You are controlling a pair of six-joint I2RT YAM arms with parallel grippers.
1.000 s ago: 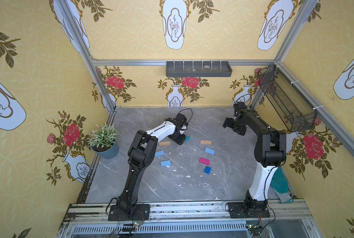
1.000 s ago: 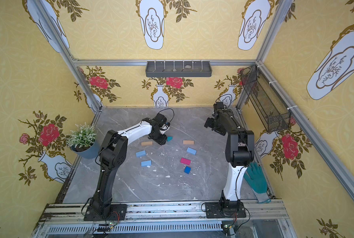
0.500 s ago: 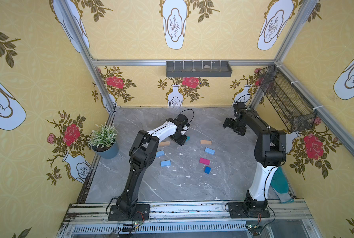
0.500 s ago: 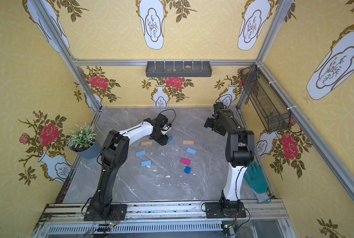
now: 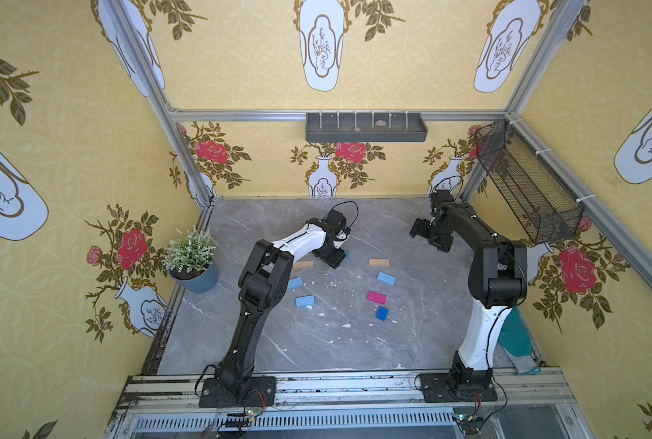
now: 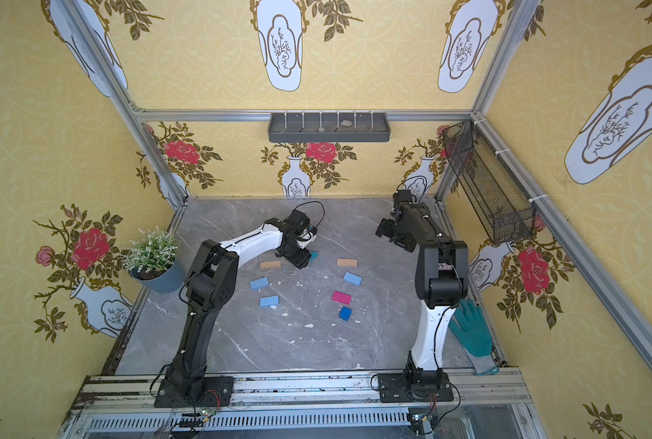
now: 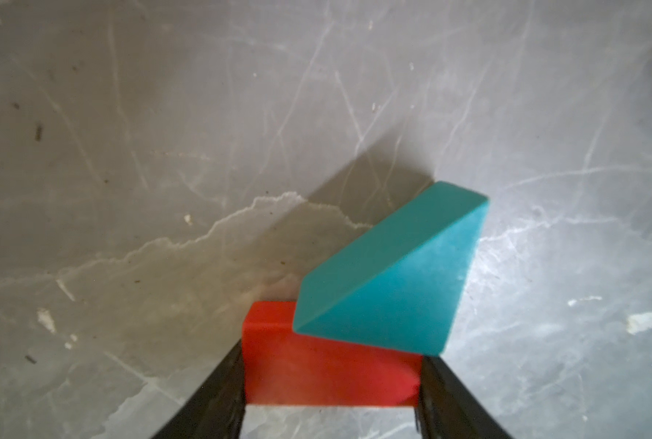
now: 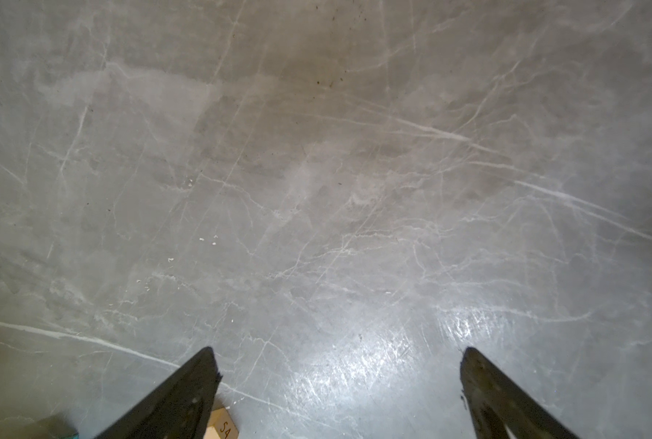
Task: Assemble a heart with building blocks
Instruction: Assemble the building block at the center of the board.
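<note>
Yellow rose-and-vase wallpaper (image 5: 240, 68) rises on three sides of a grey marbled floor (image 5: 316, 346) — a dark shelf (image 5: 366, 133) at the back, a mesh basket (image 5: 525, 186), a potted plant (image 5: 193, 262).

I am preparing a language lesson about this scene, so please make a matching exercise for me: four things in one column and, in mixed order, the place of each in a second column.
Things
1. red block
2. teal triangle
3. dark-blue cube
4. glove

Places
A. near the magenta block
B. by the foot of the right arm
C. between the fingers of the left hand
D. close against the red block

Pairs: 1-C, 2-D, 3-A, 4-B
</note>
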